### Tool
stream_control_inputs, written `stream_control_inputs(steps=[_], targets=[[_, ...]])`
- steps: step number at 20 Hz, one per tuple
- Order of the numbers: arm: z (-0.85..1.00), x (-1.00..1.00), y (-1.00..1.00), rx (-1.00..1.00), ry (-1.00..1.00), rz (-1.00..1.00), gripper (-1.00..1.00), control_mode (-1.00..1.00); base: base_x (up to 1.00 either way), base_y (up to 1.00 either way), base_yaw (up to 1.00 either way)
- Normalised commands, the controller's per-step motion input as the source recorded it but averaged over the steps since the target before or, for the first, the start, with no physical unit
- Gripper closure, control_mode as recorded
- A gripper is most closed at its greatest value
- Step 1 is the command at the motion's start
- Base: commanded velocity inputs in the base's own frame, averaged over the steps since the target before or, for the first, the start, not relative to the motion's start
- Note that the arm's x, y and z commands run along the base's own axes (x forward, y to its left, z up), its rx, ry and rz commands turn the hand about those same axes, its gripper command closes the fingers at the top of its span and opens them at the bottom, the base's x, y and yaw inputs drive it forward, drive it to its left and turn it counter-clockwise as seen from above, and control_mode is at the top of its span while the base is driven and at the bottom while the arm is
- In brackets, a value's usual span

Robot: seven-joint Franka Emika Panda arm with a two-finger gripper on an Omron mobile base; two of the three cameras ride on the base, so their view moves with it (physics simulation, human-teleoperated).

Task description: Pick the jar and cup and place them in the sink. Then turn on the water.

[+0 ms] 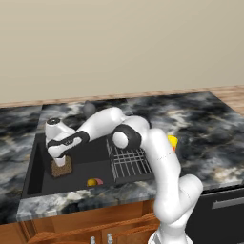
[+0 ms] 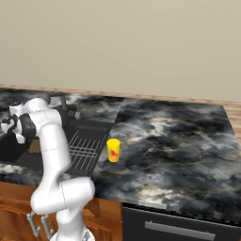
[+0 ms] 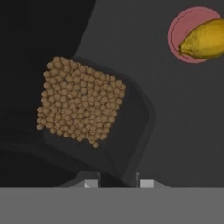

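Two task items sit on either side of the sink: at the far left the jar is down inside the basin, just below the gripper, whose jaws stand narrow around it; from the hand view the tips appear to flank the jar's dark glassy upper part, so I judge it gripped, not yet let go. Right of the jar, on the basin floor, lies a small yellow-and-pink blob, and further right the grey wire rack spans the sink. Rightmost, the cup stands upright on the marbled counter just beside the sink's edge. It looks light, rigid and smooth; taking it across its sides near mid-height seems safest against slipping or tipping.
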Motion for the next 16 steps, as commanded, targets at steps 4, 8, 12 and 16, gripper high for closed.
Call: stream_control_inputs(steps=[4, 8, 12, 16], targets=[[-0.25, 0.04, 0.14, 0.00, 0.00, -0.08, 1.00, -1.00, 0.00, 0.00, 0.00], [-0.15, 0.01, 0.00, 0.00, 0.00, -0.03, 1.00, -1.00, 0.00, 0.00, 0.00], [-0.21, 0.01, 0.00, 0.00, 0.00, -0.01, 1.00, -1.00, 0.00, 0.00, 0.00], [-0.30, 0.05, 0.00, 0.00, 0.00, -0.02, 1.00, -1.00, 0.00, 0.00, 0.00]])
